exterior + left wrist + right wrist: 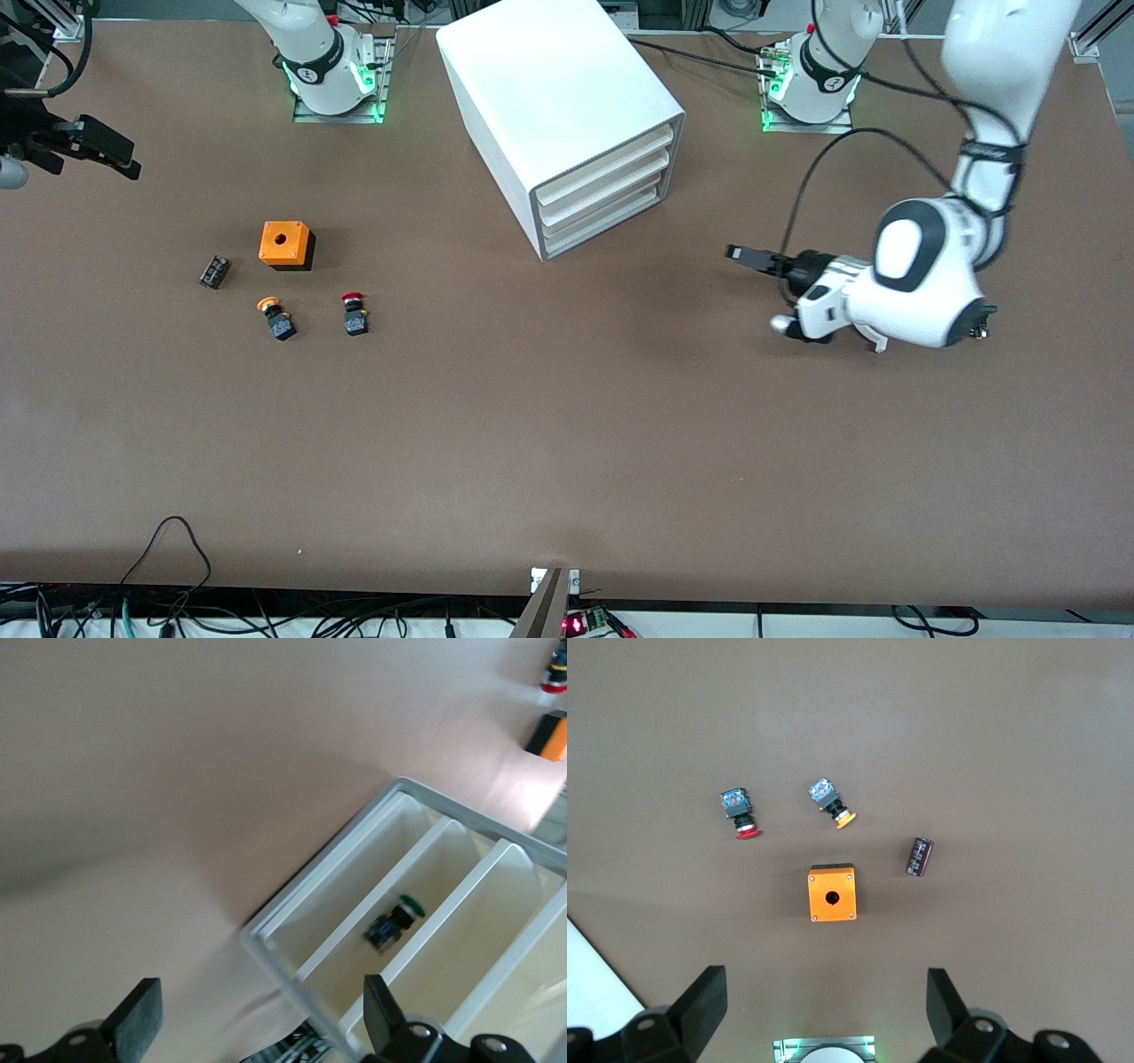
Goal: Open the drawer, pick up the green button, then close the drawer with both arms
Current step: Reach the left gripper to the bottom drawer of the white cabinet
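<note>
The left hand hovers low over the worktop in front of the white cabinet, fingers spread wide and aimed at the drawer fronts. The lowest drawer looks shut, its long front edge running crosswise to that reach. The green-capped button lies on its side inside (seen by the left wrist camera). The right hand, also spread, waits over its own end of the worktop, well apart, so the left is the nearer.
</note>
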Action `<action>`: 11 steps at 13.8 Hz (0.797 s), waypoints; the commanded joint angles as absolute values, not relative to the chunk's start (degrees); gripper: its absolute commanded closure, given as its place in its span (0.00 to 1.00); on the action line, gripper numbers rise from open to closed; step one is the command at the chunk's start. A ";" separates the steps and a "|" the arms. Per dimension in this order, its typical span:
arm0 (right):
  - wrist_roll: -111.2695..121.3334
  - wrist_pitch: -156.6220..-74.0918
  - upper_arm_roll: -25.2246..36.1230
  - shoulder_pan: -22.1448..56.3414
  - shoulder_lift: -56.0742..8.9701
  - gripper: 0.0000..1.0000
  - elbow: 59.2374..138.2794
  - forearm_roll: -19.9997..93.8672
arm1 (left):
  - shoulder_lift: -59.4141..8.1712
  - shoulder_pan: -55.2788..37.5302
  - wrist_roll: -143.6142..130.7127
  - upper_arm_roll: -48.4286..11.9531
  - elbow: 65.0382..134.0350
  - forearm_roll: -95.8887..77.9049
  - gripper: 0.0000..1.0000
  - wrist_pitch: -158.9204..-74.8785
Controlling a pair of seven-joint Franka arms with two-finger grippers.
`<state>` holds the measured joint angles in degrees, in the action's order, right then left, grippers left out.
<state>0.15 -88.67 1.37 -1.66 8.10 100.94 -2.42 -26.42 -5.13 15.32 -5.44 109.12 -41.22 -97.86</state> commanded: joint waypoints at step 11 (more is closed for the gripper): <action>0.53 -88.07 1.41 -1.58 8.44 0.00 100.55 -1.58 | -33.40 -14.15 40.78 -12.82 125.67 -69.16 0.14 -106.68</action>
<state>0.19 -88.67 1.35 -1.65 8.10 100.93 -2.42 -34.39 -13.51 39.15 -10.88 123.10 -66.29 -103.89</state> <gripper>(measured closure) 0.000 0.137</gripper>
